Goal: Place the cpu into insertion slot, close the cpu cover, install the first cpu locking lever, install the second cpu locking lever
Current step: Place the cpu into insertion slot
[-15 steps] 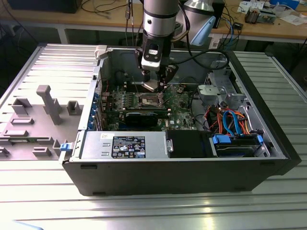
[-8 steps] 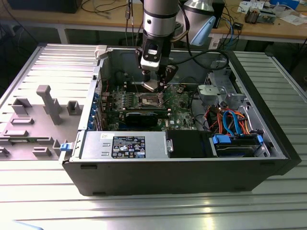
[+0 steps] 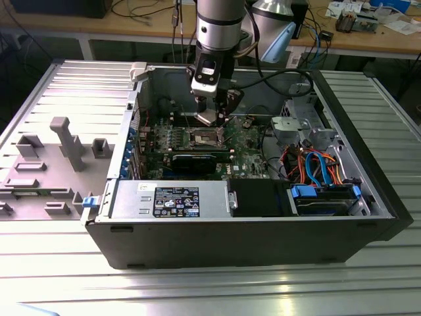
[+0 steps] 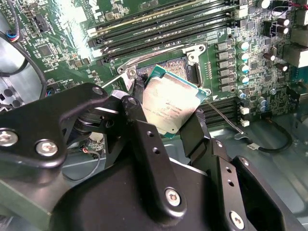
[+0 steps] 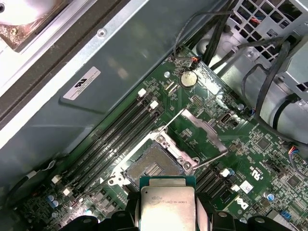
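1 gripper (image 4: 166, 114) pinches the cpu (image 5: 166, 206) by 2 opposite edges, metal top showing, tilted. Just beyond and below it the insertion slot (image 5: 151, 166) sits bare; cpu not yet seated. Past that, cpu cover (image 5: 208, 132) swung open.

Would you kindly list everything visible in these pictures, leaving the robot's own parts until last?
computer case: one, black, lying open on the metal table.
circuit board: one, green, inside the case.
insertion slot: one, dark with shiny rim, on the board, uncovered.
cpu cover: one, shiny steel, swung open beside the slot.
memory slots: several, black, alongside the slot.
cpu: one, silver-grey, held near the slot, not seated.
graphics card: one, black, across the board.
cables: several, blue and orange, exterior view's right.
plastic moulding: one, grey, on the table, exterior view's left.
arm: one, silver-grey, reaching into the case.
fingers: two, black, shut on the cpu.
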Tool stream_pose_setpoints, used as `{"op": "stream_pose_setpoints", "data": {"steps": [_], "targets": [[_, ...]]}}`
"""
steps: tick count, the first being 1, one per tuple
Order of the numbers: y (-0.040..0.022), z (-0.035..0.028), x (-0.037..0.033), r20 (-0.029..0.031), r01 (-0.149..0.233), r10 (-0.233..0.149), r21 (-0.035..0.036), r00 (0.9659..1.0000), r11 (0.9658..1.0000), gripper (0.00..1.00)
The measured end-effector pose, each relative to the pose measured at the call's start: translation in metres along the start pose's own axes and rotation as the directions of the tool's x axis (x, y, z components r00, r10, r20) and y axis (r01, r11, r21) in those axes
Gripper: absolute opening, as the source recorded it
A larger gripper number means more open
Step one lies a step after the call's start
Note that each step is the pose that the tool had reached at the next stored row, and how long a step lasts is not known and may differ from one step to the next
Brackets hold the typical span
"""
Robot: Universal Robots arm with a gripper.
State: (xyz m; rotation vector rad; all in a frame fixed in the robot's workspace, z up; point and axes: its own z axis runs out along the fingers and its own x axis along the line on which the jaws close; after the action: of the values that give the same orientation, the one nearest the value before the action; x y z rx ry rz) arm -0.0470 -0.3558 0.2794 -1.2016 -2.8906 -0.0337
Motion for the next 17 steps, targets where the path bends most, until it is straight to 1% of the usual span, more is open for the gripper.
{"op": "stream_pose_setpoints", "data": {"steps": [8,17], "targets": [[0.0000,0.0000,0.0000,0.0004,-0.026,0.026,-0.0005,0.9997,0.9997,0.55],[0.0000,0.0001,0.0000,0.0009,-0.062,0.062,-0.0011,0.9981,0.9981,0.55]]}}
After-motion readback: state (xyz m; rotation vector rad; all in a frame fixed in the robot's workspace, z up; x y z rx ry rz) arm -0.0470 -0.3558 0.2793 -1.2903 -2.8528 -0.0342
